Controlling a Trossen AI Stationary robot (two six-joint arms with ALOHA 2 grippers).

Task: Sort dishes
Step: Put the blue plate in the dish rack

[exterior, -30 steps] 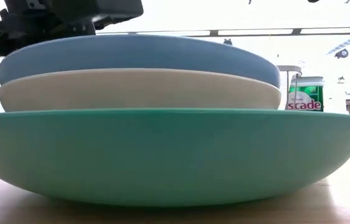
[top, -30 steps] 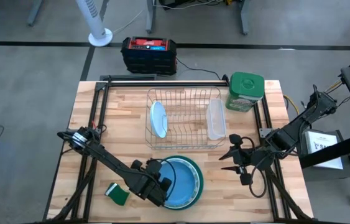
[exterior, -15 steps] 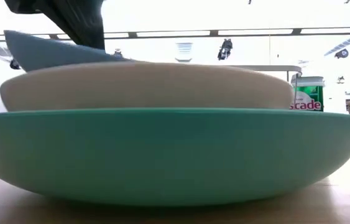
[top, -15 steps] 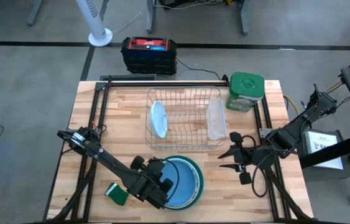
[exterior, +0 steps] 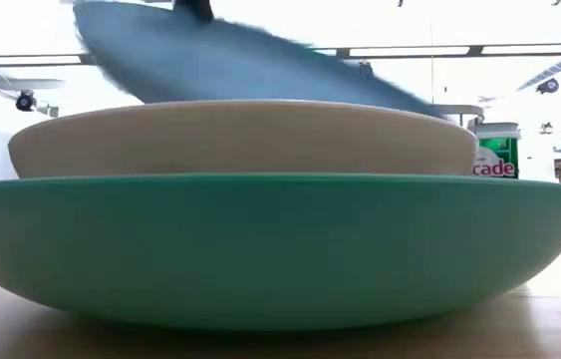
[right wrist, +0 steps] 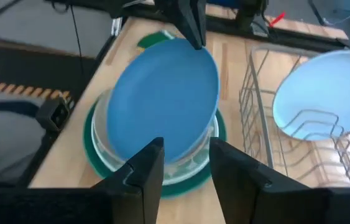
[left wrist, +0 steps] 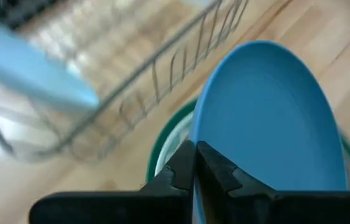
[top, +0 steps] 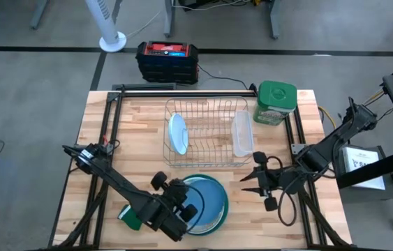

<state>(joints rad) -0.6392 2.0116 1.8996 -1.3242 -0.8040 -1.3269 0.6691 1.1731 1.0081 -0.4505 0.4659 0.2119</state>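
wooden table (top: 112, 132), wire dish rack (top: 206, 132) set mid-table toward the back edge. green-lidded container (top: 275, 102) off rack's right rear corner, green sponge (top: 130, 217) near front-left, neither part of the job.

stack at front of table, just in front of rack: teal-rimmed plate (exterior: 280, 249) at bottom, flat on wood, untouched. cream plate (exterior: 240, 140) nested in it, also untouched. light blue plate (top: 206, 202) on top, tipped up on one edge, far edge seemingly resting on cream one in low view, contact not certain.

already racked: one light blue plate (top: 176, 132) standing on edge in left slots, plus a clear pale item (top: 242, 134) at rack's right end, can't tell what.

left gripper (left wrist: 194, 163) clamped tight on near rim of the tipped blue plate. right gripper (right wrist: 184, 163) hovering just right of stack, fingers apart, holding nothing.

judged progress: early-mid. one plate in rack, second blue mid-pickup, cream and teal left.
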